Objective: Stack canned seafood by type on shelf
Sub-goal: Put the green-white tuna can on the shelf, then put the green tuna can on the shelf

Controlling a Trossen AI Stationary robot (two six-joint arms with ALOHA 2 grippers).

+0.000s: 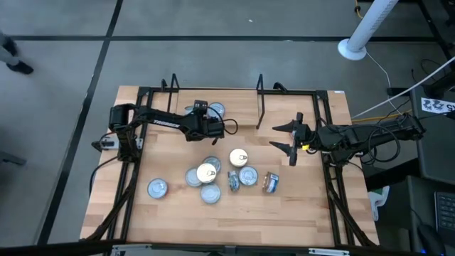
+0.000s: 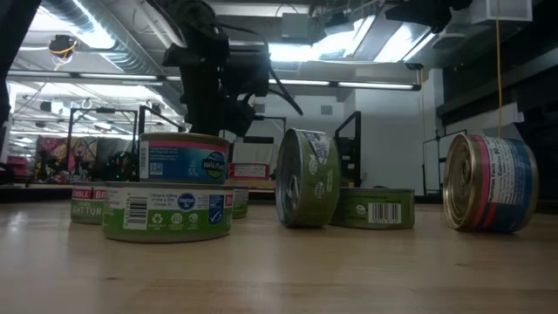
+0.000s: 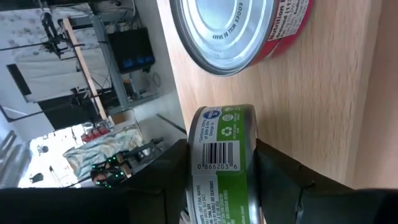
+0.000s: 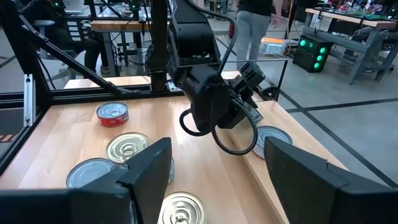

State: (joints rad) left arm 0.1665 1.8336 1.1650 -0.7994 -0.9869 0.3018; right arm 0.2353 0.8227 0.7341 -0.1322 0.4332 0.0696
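Metal tins, rigid and dense for their size: they won't deform, so you can squeeze firmly, but the paper-label walls and bare lids look slick. Take them across the diameter on the side wall, low on the fingers, or across the flat faces, as the left hand [image 3: 221,186] does now. It's pinching a green-label can [image 3: 219,155] on edge, a finger on each flat face. That grip looks secure, but I'd expect the can to pivot if the hold loosens.

Left hand hovers around 11 o'clock above the surface [image 1: 298,206], just beside a red-label tin [image 3: 242,28] lying flat and a silver-lidded tin [image 1: 215,109] next to the shelf [image 1: 260,99], whose black wire uprights stand along the 12 o'clock edge.

Right hand [image 1: 293,139] hovers at about 2 o'clock, fingers spread wide, holding nothing.

Remaining cans cluster at centre towards 6 o'clock:
- a gold-lid tin [image 1: 238,158] lies flat, and a white-topped tin [image 1: 206,172] sits on others
- a lone tin [image 1: 157,188] lies at 8 o'clock
- a green tin on its rim [image 2: 307,177] and a red-and-blue tin on its rim [image 2: 488,181] will roll if nudged, so approach those from above, closing across the flat faces.

Flat stacked ones, like the blue-label tin [image 2: 184,158] on a green one [image 2: 166,212], need a side-wall pinch; watch that you don't drag the lower can.
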